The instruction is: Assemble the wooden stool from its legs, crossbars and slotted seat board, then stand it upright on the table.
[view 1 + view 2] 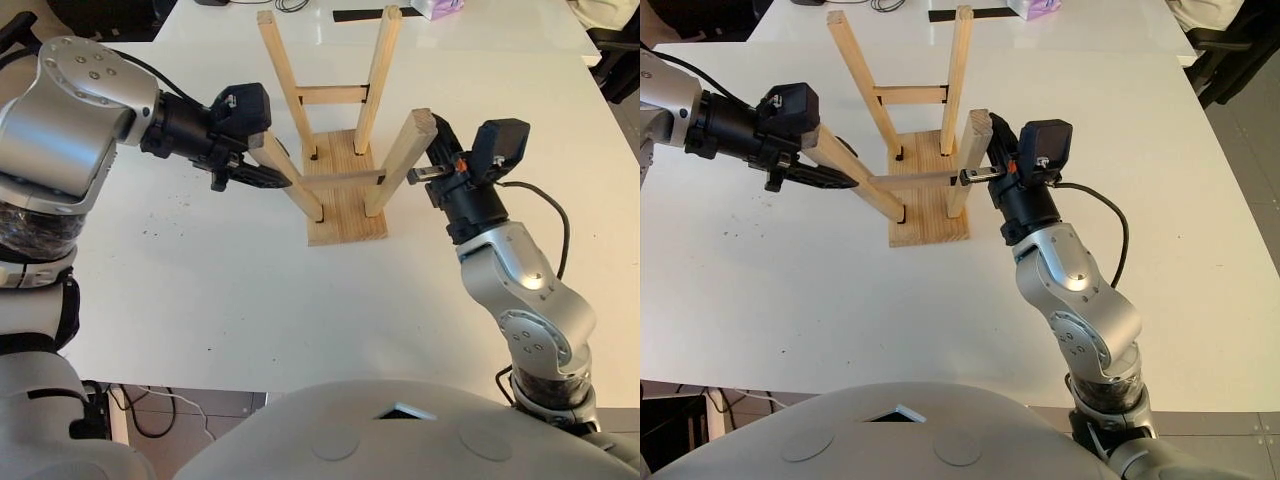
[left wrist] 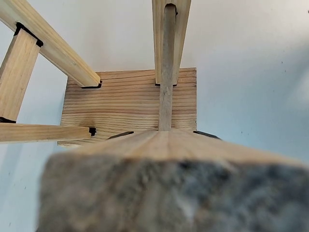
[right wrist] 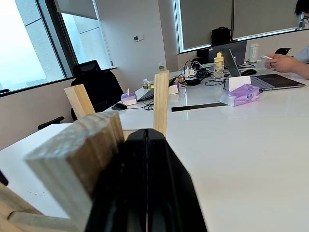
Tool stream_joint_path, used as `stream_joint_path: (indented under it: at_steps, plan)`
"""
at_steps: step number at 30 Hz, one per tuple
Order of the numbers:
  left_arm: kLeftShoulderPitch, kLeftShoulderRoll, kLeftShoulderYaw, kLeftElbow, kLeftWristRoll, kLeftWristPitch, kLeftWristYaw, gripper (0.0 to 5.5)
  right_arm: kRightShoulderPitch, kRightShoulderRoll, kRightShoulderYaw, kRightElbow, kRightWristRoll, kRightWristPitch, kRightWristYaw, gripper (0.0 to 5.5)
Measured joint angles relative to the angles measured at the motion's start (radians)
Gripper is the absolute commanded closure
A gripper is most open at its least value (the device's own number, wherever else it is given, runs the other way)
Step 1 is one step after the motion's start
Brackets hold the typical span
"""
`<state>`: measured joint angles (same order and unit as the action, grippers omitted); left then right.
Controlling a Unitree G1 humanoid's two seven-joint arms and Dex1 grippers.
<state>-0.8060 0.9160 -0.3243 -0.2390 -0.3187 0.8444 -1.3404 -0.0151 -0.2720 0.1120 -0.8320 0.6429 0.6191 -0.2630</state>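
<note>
Stool (image 1: 340,205), inverted mid-frame: with left pincer (image 1: 258,172) clamped on centre-left leg (image 1: 295,185) and right pincer (image 1: 432,160), grip unclear, at centre-right leg (image 1: 400,160), squeeze evenly inward to seat crossbar (image 1: 345,178).

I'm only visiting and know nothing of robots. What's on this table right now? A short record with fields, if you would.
seat: flat on table, underside up
far legs: point up, joined by far crossbar
near crossbar: runs between the two near legs
left claw: grips near left leg
right claw: grips near right leg
upright: not yet
</note>
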Motion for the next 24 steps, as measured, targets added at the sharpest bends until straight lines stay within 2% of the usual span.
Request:
stream_joint_path:
  at_steps: [3,6,8,11,13,15,19,24]
  plan:
    - [0.0,-0.028,-0.005,0.001,-0.002,-0.018,0.007,3.46,0.057,-0.042,-0.197,-0.015,0.02,0.002,0.001,5.5]
    - [0.001,-0.033,-0.006,0.001,-0.003,-0.03,0.008,3.46,0.127,-0.057,-0.447,-0.015,0.019,0.002,-0.044,5.5]
    - [0.002,-0.034,-0.006,-0.001,-0.002,-0.03,0.01,3.46,0.148,-0.049,-0.495,-0.026,0.023,0.012,-0.063,5.5]
    - [-0.002,-0.048,-0.006,0.0,-0.002,-0.031,0.01,3.46,0.109,0.024,-0.292,-0.061,0.047,0.066,-0.064,5.5]
    - [-0.003,-0.05,-0.006,0.001,-0.003,-0.031,0.01,3.46,0.02,0.119,-0.109,-0.058,0.051,0.091,-0.065,5.5]
    - [-0.002,-0.025,-0.003,0.014,0.0,-0.017,0.004,3.46,-0.063,0.214,-0.028,-0.038,0.012,0.093,-0.109,5.5]
    - [-0.002,-0.016,0.009,0.019,0.0,0.0,0.004,3.46,-0.106,0.254,-0.007,-0.018,-0.02,0.105,-0.135,5.5]
    - [-0.001,-0.042,0.007,0.006,-0.002,0.009,0.016,3.46,-0.079,0.177,-0.072,-0.07,0.019,0.138,-0.075,5.5]
